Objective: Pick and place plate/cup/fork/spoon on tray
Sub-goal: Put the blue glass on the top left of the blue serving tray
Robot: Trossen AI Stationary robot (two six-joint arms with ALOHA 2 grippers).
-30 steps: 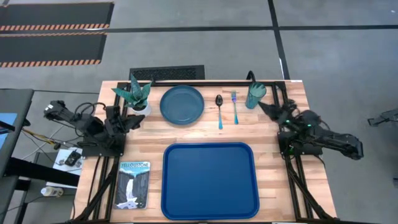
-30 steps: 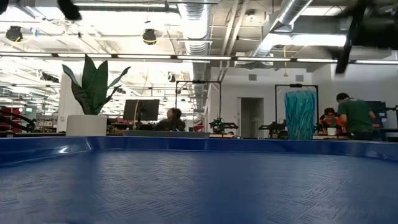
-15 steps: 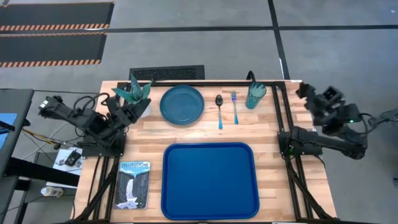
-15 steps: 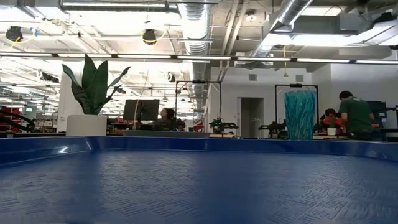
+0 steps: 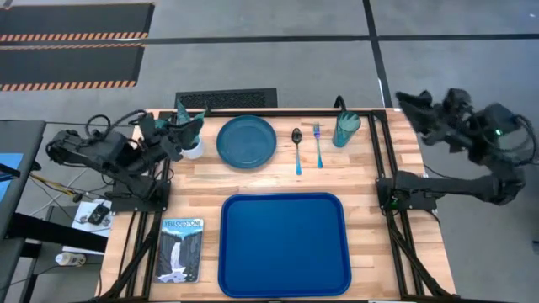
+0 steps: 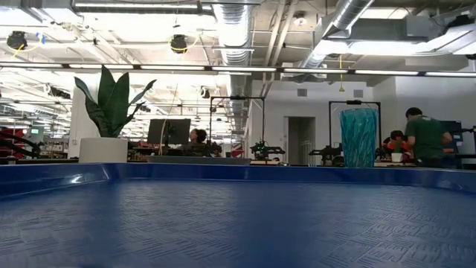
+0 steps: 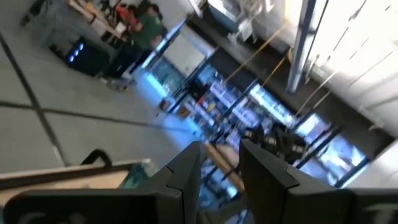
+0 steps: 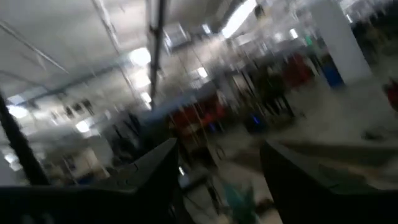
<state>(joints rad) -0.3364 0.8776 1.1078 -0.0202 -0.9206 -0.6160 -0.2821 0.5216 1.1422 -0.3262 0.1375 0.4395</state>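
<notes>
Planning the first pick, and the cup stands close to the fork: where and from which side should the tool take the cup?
Probably take the cup around its side wall, coming in from the table's right edge. It stands upright, its mouth open upward, and the fork lies just to its left, while the wood on its right is bare. The right tool is nearest, raised beyond that corner.

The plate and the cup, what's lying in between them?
In the high view, the spoon and the fork lie side by side between the plate and the cup.
</notes>
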